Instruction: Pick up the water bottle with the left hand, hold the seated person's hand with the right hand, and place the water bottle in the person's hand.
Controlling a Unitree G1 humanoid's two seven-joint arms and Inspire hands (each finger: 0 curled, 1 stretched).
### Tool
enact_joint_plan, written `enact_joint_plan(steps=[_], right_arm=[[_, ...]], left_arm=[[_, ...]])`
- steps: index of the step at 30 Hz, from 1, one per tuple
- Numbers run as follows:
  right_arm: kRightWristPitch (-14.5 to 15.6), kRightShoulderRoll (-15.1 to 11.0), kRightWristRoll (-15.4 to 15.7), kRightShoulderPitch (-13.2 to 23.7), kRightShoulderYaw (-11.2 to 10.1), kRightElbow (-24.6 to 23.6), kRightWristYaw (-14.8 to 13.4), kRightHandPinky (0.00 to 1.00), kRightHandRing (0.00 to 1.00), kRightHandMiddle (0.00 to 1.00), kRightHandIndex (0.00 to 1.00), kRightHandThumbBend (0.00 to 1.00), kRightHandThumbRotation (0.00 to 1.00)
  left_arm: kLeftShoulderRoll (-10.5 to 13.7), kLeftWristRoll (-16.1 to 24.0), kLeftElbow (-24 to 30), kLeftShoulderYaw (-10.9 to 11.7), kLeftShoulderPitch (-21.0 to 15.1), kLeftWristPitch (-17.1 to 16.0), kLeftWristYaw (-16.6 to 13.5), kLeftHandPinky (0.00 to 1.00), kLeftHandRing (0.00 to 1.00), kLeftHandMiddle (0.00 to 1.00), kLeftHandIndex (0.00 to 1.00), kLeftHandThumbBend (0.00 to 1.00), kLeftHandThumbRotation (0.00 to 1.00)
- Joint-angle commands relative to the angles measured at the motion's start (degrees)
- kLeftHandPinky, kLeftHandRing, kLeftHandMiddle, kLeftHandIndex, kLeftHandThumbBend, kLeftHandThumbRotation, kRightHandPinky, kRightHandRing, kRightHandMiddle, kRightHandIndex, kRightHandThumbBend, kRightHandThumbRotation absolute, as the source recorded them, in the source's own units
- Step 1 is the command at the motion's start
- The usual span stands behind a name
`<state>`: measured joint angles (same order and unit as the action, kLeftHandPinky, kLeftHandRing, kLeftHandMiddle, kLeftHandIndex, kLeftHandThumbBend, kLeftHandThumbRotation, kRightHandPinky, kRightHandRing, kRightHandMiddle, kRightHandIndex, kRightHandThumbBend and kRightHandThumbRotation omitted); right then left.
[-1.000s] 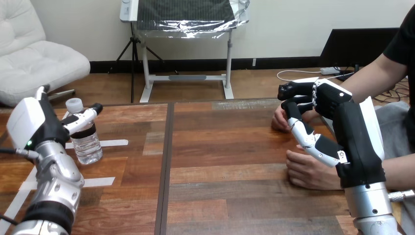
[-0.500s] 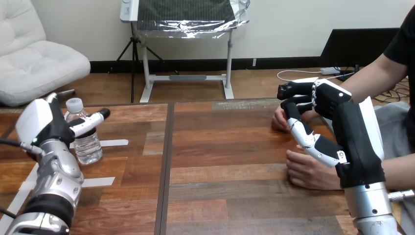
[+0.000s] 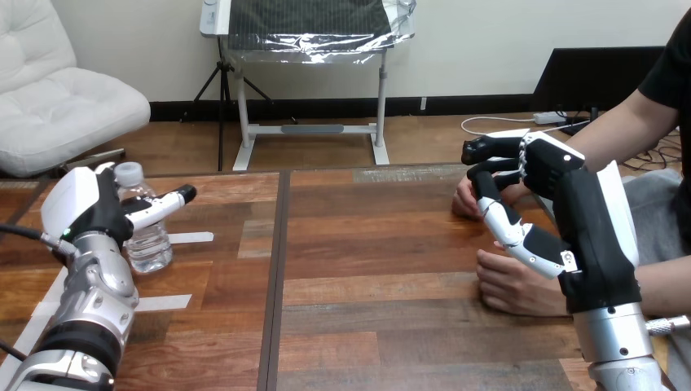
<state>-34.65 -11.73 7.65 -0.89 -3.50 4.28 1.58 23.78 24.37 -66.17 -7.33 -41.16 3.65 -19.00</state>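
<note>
Left hand (image 3: 88,205) has advanced rightward onto the water bottle (image 3: 151,244) since the earlier frames; right hand (image 3: 562,191) shows no change of station.
Water bottle stands upright on the table (image 3: 367,244) at its left side, just beside a white tape mark (image 3: 186,238), its cap clear above the left hand. That hand's thumb runs straight across the bottle's near side and is not curled round it, so no grip is established. This is judged a side approach at mid-body. The right hand is raised between the person's far hand (image 3: 465,199) and near hand (image 3: 515,287), both low at the table. Whether it touches or grips either cannot be told. The station is judged readiness to steady the receiving hand.
</note>
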Motion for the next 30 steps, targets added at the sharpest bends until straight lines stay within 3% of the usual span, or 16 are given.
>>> enact_joint_plan(steps=[1,20,30], right_arm=[[0.0,-1.2,-1.3,3.3,-0.7,-1.7,0.7,0.48,0.59,0.63,0.61,0.34,0.0],[0.5,-1.4,-1.1,2.7,-1.3,-2.2,1.1,0.5,0.61,0.64,0.61,0.35,0.0],[0.5,-1.4,-0.9,2.7,-1.4,-2.1,1.4,0.5,0.61,0.64,0.61,0.35,0.0]], left_arm=[[0.4,0.5,-0.8,-1.1,-5.0,-0.3,0.5,0.7,0.79,0.83,0.85,0.98,0.67],[-0.6,0.1,0.5,-1.7,-4.1,1.2,0.1,0.72,0.81,0.84,0.85,0.95,0.64],[-0.1,0.4,-0.2,-2.0,-3.6,0.1,0.5,0.73,0.82,0.85,0.86,0.94,0.66]])
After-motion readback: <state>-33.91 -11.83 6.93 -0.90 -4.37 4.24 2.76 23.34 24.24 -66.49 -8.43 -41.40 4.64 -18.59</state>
